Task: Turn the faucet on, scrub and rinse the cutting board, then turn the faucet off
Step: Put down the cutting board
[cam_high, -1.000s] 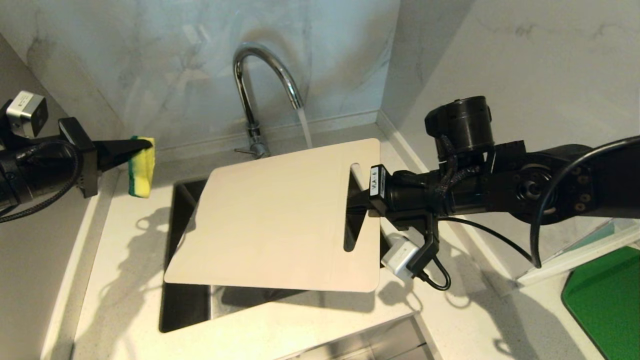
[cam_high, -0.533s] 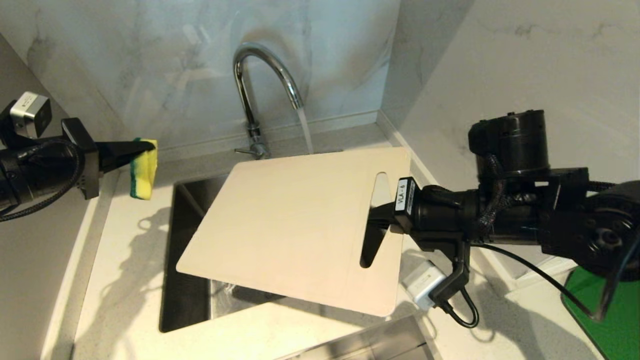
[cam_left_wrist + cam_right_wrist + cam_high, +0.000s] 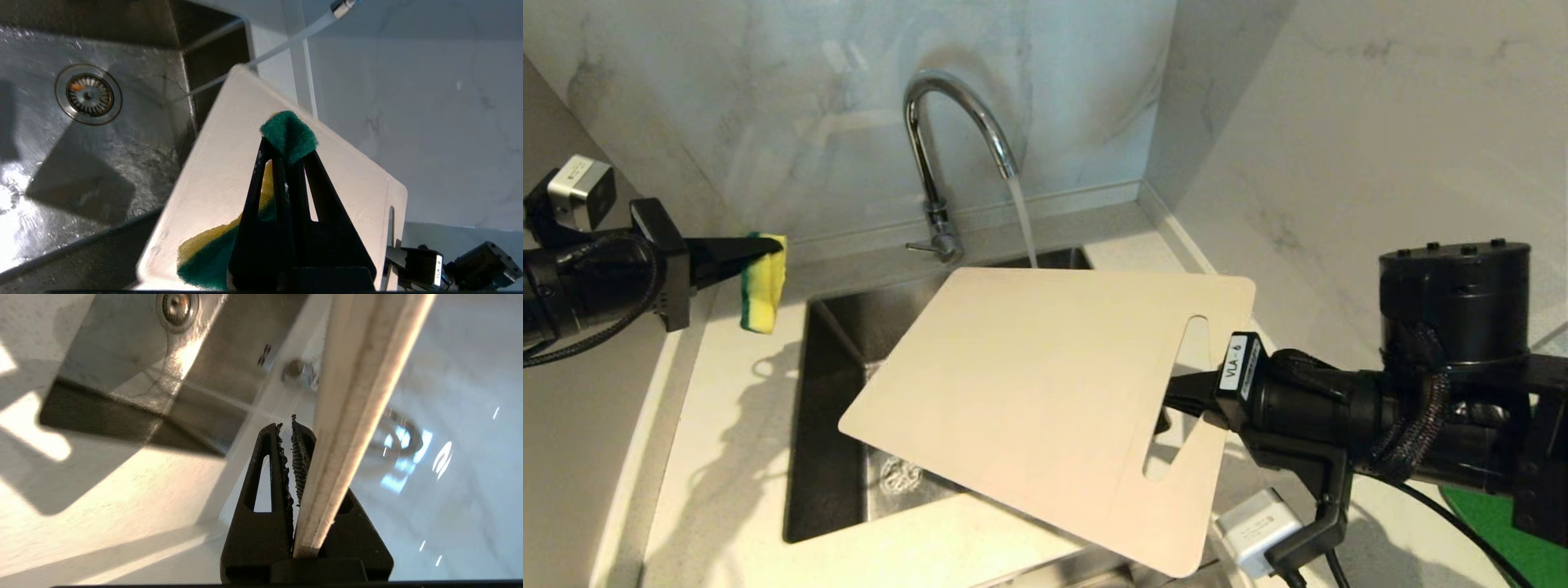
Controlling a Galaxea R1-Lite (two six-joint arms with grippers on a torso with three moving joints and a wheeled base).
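The chrome faucet is running, and its stream falls just past the far edge of the cutting board into the sink. The pale beige cutting board hangs tilted over the sink's right side. My right gripper is shut on its edge beside the handle slot. In the right wrist view the board's edge sits clamped near the base of the right gripper. My left gripper is shut on a yellow-and-green sponge, held over the counter left of the sink. From the left wrist, the sponge shows in front of the board.
The sink's drain is wet. White counter surrounds the sink, with marble walls close behind and to the right. A dark green board lies on the counter at the near right, behind my right arm.
My right arm has drawn the cutting board to the near right and tilted it, so it has left the stream. The left gripper and sponge have barely moved.
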